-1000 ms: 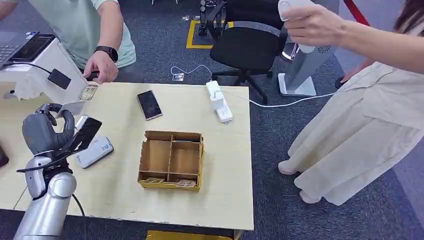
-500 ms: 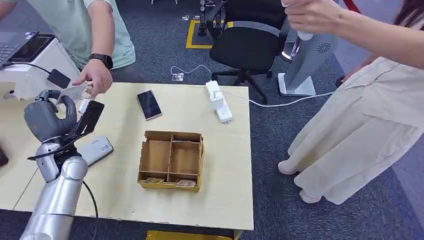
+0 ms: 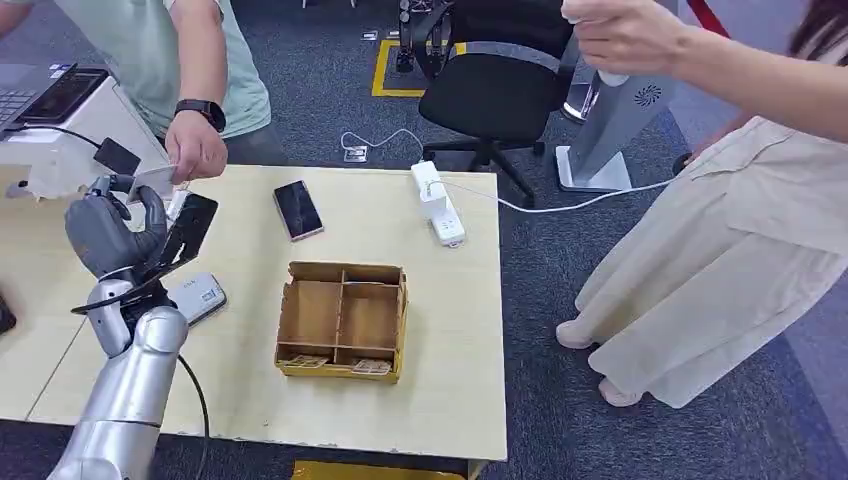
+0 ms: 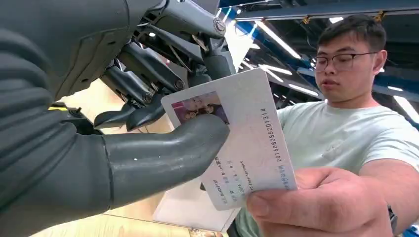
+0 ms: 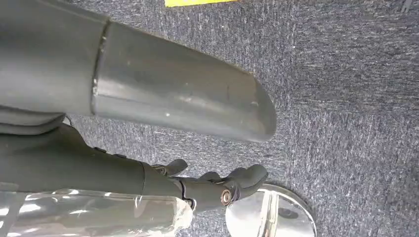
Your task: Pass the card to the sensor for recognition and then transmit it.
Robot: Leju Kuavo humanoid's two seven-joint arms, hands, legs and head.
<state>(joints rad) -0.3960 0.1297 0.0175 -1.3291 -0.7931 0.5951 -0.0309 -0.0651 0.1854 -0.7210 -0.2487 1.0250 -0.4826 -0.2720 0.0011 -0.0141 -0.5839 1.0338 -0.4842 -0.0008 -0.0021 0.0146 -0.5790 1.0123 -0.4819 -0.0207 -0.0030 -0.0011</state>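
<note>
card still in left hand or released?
Held: left hand thumb pins the ID card; the person's hand grips its other end.

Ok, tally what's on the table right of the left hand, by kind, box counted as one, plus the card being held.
card: 1, pinched by the left hand, a person's hand also on it
phone: 1
power strip: 1
cardboard box: 1
white device: 1
Total: 5

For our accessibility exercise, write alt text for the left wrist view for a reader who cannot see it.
The robot's left hand pinches a white ID card under its thick grey thumb while a person's hand grips the card's other end. The person, in a pale green T-shirt, looks down at the card.
</note>
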